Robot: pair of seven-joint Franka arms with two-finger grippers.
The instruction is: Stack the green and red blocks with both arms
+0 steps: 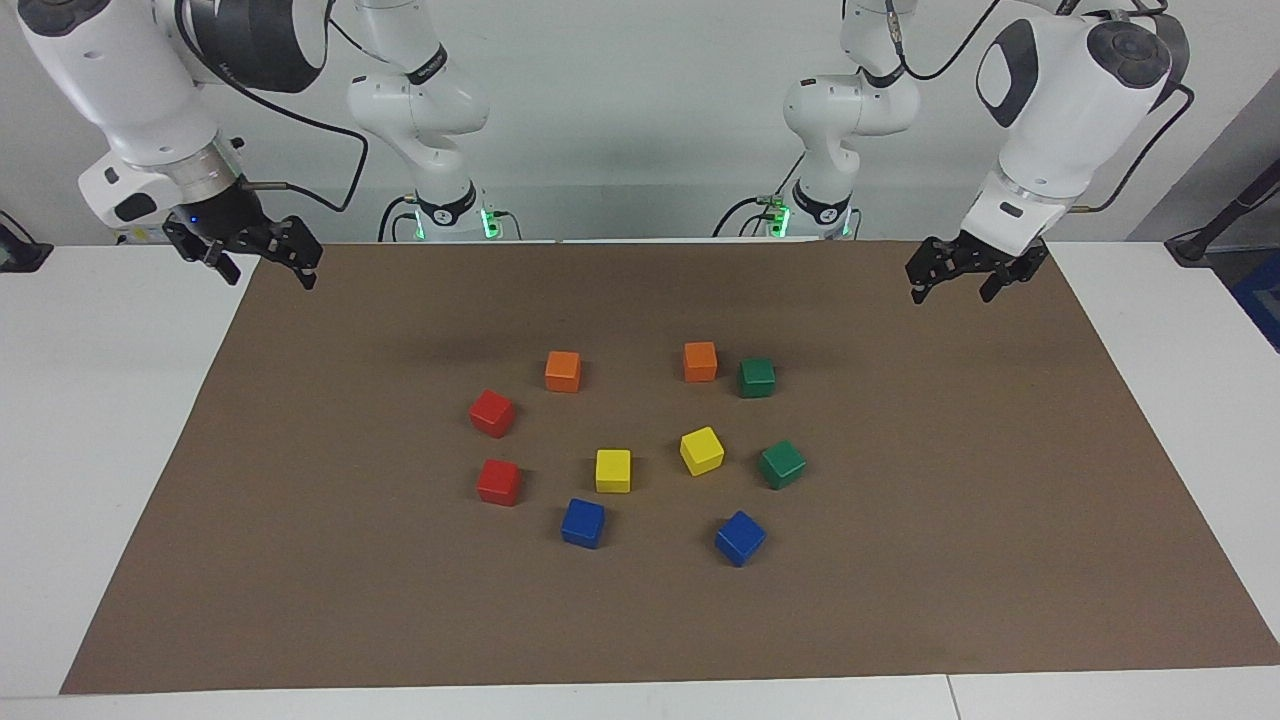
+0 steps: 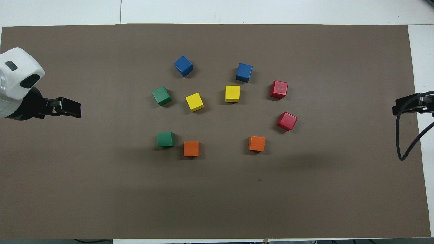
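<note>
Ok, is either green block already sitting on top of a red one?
No: in the facing view both green blocks and both red blocks lie apart, each flat on the brown mat.
</note>
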